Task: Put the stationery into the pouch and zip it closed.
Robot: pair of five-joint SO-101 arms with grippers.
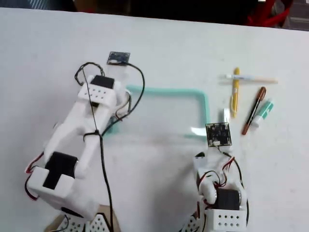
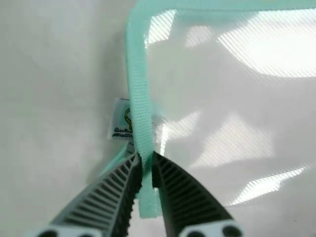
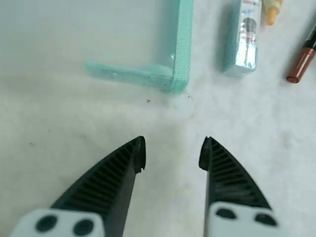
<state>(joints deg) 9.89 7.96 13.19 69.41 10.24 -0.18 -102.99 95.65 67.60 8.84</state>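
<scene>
A clear pouch with a teal border (image 1: 166, 90) lies flat in the middle of the white table. My left gripper (image 2: 144, 160) is at the pouch's left end, shut on its teal edge strip (image 2: 138, 98), beside a small white label (image 2: 121, 118). My right gripper (image 3: 172, 153) stands open just short of the pouch's near right corner (image 3: 180, 59), holding nothing. To the right of the pouch lie a yellow pen (image 1: 235, 92), a thin white pen (image 1: 251, 78), a brown marker (image 1: 254, 110) and a short teal-and-white stick (image 1: 264, 112), with a small pale-blue box ahead of the right gripper (image 3: 244, 37).
The stationery is bunched at the right, the white pen lying across the yellow pen's top. A black cable (image 1: 137, 92) loops from the left arm over the pouch's left end. The table's far edge (image 1: 154, 17) runs along the top.
</scene>
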